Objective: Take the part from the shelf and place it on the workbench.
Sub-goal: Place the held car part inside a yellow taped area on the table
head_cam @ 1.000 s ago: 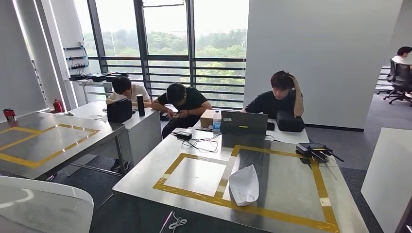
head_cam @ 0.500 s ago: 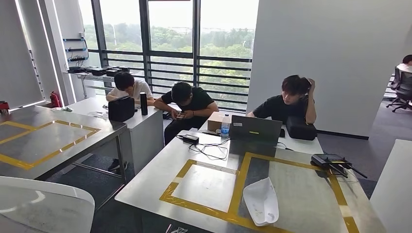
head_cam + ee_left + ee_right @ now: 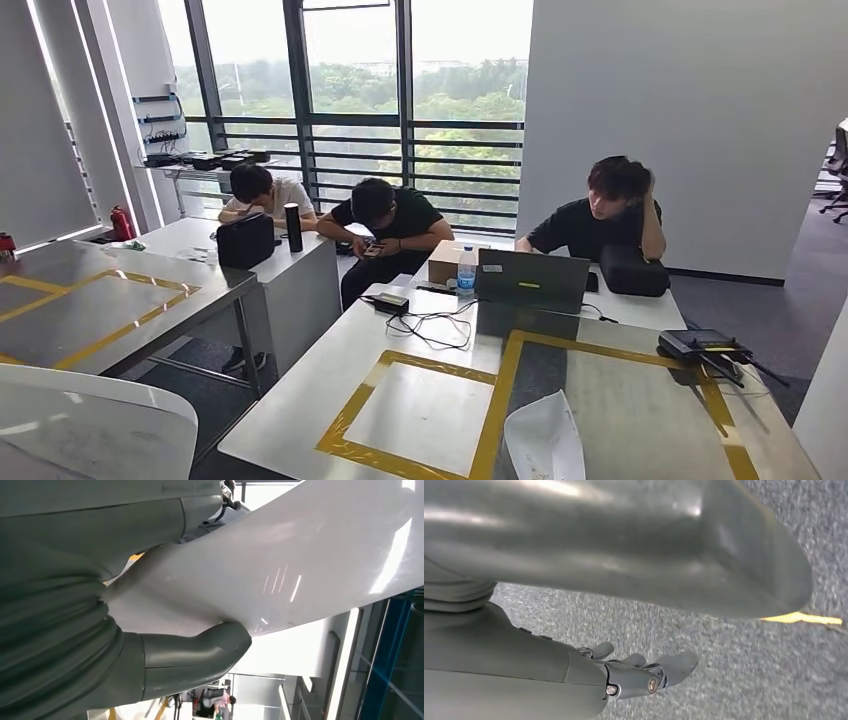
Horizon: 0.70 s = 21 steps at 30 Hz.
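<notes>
The desk (image 3: 420, 330) directly ahead has a pale metallic top marked with two rectangles of yellow tape (image 3: 490, 415). A white curved part (image 3: 545, 440) lies on this desk at its near edge, just right of the strip of tape between the two rectangles. At the far end of the desk stand a grey laptop (image 3: 530, 280), a water bottle (image 3: 465, 270), a cardboard box (image 3: 445, 262) and a black adapter with loose cables (image 3: 425, 320). A black device with antennas (image 3: 705, 347) sits at the desk's right edge.

A second taped desk (image 3: 100, 300) stands to the left. Three seated people occupy the desks behind. The room has grey carpet, a white partition wall (image 3: 680, 110) and full-height windows (image 3: 350, 90) looking onto trees. A red fire extinguisher (image 3: 122, 222) stands by the left wall.

A second white part (image 3: 300, 555), large, smooth and curved, is held by the left hand (image 3: 125, 630): the thumb presses its underside and the fingers are closed on its edge. The same part appears at the lower left corner of the head view.

The right hand (image 3: 624, 672) hangs over the carpet with its fingers loosely extended and apart, holding nothing. A strip of yellow floor tape (image 3: 801, 619) lies near it.

No writing, brand or label is legible.
</notes>
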Tool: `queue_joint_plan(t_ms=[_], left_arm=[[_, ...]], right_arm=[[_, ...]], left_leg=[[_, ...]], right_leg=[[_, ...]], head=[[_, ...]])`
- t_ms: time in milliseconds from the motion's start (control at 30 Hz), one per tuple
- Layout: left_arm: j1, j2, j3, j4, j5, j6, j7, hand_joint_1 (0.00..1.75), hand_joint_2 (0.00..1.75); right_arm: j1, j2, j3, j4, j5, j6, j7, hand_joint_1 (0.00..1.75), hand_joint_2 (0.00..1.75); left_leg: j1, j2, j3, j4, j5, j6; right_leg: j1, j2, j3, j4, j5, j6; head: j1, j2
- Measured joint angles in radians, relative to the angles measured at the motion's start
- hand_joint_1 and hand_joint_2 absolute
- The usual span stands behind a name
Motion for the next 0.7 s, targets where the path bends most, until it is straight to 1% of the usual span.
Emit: queue_joint_plan(t_ms=[33, 67, 100, 133, 167, 200, 267, 300, 333, 367, 400, 433, 467, 500, 533, 567, 600, 633, 667, 700], left_arm=[[0.000, 0.000, 0.000, 0.002, 0.000, 0.000, 0.000, 1.75, 1.75], [-0.001, 0.001, 0.000, 0.003, -0.001, 0.000, 0.001, 1.75, 1.75], [-0.001, 0.002, -0.001, 0.006, -0.003, 0.001, 0.003, 1.75, 1.75], [-0.003, 0.003, -0.002, 0.010, -0.008, 0.004, 0.005, 1.75, 1.75], [-0.004, 0.004, -0.003, 0.015, -0.018, 0.011, 0.010, 1.75, 1.75], [-0.005, 0.005, -0.005, 0.020, -0.031, 0.021, 0.014, 1.75, 1.75], [-0.010, 0.008, -0.010, 0.025, -0.060, 0.041, 0.021, 1.75, 1.75], [-0.013, 0.010, -0.011, 0.026, -0.070, 0.047, 0.023, 1.75, 1.75], [-0.016, 0.011, -0.013, 0.027, -0.077, 0.051, 0.024, 1.75, 1.75], [-0.019, 0.012, -0.015, 0.028, -0.083, 0.054, 0.025, 1.75, 1.75], [-0.021, 0.013, -0.016, 0.030, -0.087, 0.056, 0.026, 1.75, 1.75], [-0.023, 0.013, -0.017, 0.032, -0.090, 0.058, 0.027, 1.75, 1.75], [-0.024, 0.013, -0.018, 0.034, -0.091, 0.059, 0.027, 1.75, 1.75], [-0.025, 0.013, -0.019, 0.037, -0.092, 0.060, 0.027, 1.75, 1.75], [-0.025, 0.013, -0.020, 0.039, -0.092, 0.061, 0.027, 1.75, 1.75], [-0.026, 0.013, -0.021, 0.041, -0.092, 0.061, 0.027, 1.75, 1.75], [-0.027, 0.013, -0.022, 0.043, -0.092, 0.061, 0.027, 1.75, 1.75], [-0.028, 0.013, -0.022, 0.043, -0.092, 0.061, 0.027, 1.75, 1.75], [-0.030, 0.014, -0.022, 0.044, -0.092, 0.061, 0.027, 1.75, 1.75], [-0.031, 0.014, -0.023, 0.044, -0.092, 0.061, 0.027, 1.75, 1.75]], right_arm=[[0.001, 0.001, -0.001, 0.000, 0.000, 0.002, 0.001, 0.00, 0.00], [0.002, 0.002, -0.003, 0.000, -0.001, 0.004, 0.002, 0.00, 0.00], [0.003, 0.003, -0.004, 0.000, -0.003, 0.006, 0.003, 0.00, 0.00], [0.002, 0.004, -0.006, 0.000, -0.004, 0.008, 0.004, 0.00, 0.00], [0.001, 0.004, -0.008, 0.000, -0.005, 0.009, 0.006, 0.00, 0.00], [0.000, 0.004, -0.010, 0.000, -0.006, 0.010, 0.009, 0.00, 0.00], [-0.003, 0.004, -0.014, 0.000, -0.006, 0.012, 0.012, 0.00, 0.00], [-0.003, 0.004, -0.014, 0.000, -0.006, 0.013, 0.012, 0.00, 0.00], [-0.005, 0.004, -0.015, -0.001, -0.006, 0.015, 0.013, 0.00, 0.00], [-0.006, 0.005, -0.016, -0.001, -0.006, 0.015, 0.013, 0.00, 0.00], [-0.007, 0.005, -0.017, -0.001, -0.006, 0.016, 0.013, 0.00, 0.00], [-0.007, 0.006, -0.017, -0.001, -0.006, 0.017, 0.013, 0.00, 0.00], [-0.007, 0.006, -0.017, -0.001, -0.006, 0.017, 0.013, 0.00, 0.00], [-0.005, 0.006, -0.018, -0.001, -0.006, 0.018, 0.013, 0.00, 0.00], [-0.003, 0.006, -0.018, -0.001, -0.006, 0.018, 0.013, 0.00, 0.00], [-0.002, 0.006, -0.018, -0.001, -0.006, 0.018, 0.013, 0.00, 0.00], [-0.002, 0.006, -0.018, -0.001, -0.006, 0.019, 0.013, 0.00, 0.00], [-0.002, 0.006, -0.018, -0.001, -0.006, 0.019, 0.013, 0.00, 0.00], [-0.004, 0.006, -0.019, -0.001, -0.006, 0.019, 0.013, 0.00, 0.00], [-0.005, 0.006, -0.019, -0.001, -0.006, 0.020, 0.013, 0.00, 0.00]], left_leg=[[0.001, 0.000, -0.011, -0.024, 0.005, -0.002], [0.001, 0.000, -0.012, -0.073, 0.039, -0.005], [0.003, 0.001, -0.010, -0.134, 0.105, -0.008], [0.003, 0.002, -0.010, -0.186, 0.165, -0.006], [0.003, 0.001, -0.010, -0.221, 0.216, -0.001], [0.002, 0.001, -0.014, -0.236, 0.246, 0.007], [0.002, 0.001, -0.012, -0.236, 0.245, 0.024], [0.003, 0.004, -0.009, -0.239, 0.240, 0.030], [0.005, 0.009, -0.003, -0.243, 0.236, 0.035], [0.006, 0.015, 0.005, -0.246, 0.230, 0.040], [0.006, 0.022, 0.012, -0.248, 0.224, 0.043], [0.006, 0.030, 0.019, -0.250, 0.217, 0.045], [0.006, 0.038, 0.026, -0.250, 0.210, 0.045], [0.006, 0.046, 0.035, -0.250, 0.203, 0.044], [0.006, 0.054, 0.044, -0.250, 0.197, 0.043], [0.007, 0.062, 0.054, -0.250, 0.190, 0.042], [0.007, 0.070, 0.064, -0.251, 0.184, 0.039], [0.005, 0.077, 0.073, -0.250, 0.177, 0.034], [0.003, 0.084, 0.079, -0.250, 0.171, 0.028], [0.001, 0.091, 0.084, -0.251, 0.167, 0.021]], right_leg=[[-0.003, 0.001, 0.017, 0.000, -0.012, 0.003], [-0.006, 0.002, 0.035, 0.001, -0.025, 0.007], [-0.007, 0.004, 0.047, 0.002, -0.039, 0.012], [-0.008, 0.006, 0.056, 0.005, -0.051, 0.017], [-0.008, 0.008, 0.058, 0.008, -0.063, 0.023], [-0.007, 0.010, 0.055, 0.009, -0.071, 0.029], [-0.008, 0.012, 0.055, 0.005, -0.081, 0.038], [-0.008, 0.010, 0.055, 0.009, -0.087, 0.042], [-0.009, 0.006, 0.046, 0.030, -0.098, 0.048], [-0.010, 0.001, 0.023, 0.073, -0.117, 0.053], [-0.012, -0.004, -0.018, 0.141, -0.139, 0.058], [-0.014, -0.007, -0.068, 0.216, -0.161, 0.062], [-0.017, -0.008, -0.114, 0.278, -0.171, 0.065], [-0.019, -0.009, -0.148, 0.310, -0.162, 0.067], [-0.021, -0.013, -0.160, 0.300, -0.131, 0.068], [-0.022, -0.019, -0.152, 0.252, -0.085, 0.068], [-0.022, -0.036, -0.130, 0.180, -0.033, 0.066], [-0.020, -0.055, -0.108, 0.112, 0.003, 0.063], [-0.017, -0.069, -0.091, 0.062, 0.026, 0.060], [-0.015, -0.076, -0.083, 0.035, 0.033, 0.056]], head=[[0.000, 0.000], [0.000, 0.000], [-0.001, 0.000], [-0.002, 0.000], [-0.002, -0.001], [-0.002, -0.001], [-0.001, 0.000], [0.000, 0.000], [0.000, 0.000], [0.001, 0.000], [0.001, 0.000], [0.002, 0.000], [0.002, 0.000], [0.003, 0.000], [0.003, 0.000], [0.003, 0.000], [0.004, 0.000], [0.004, 0.000], [0.004, 0.000], [0.003, 0.000]])
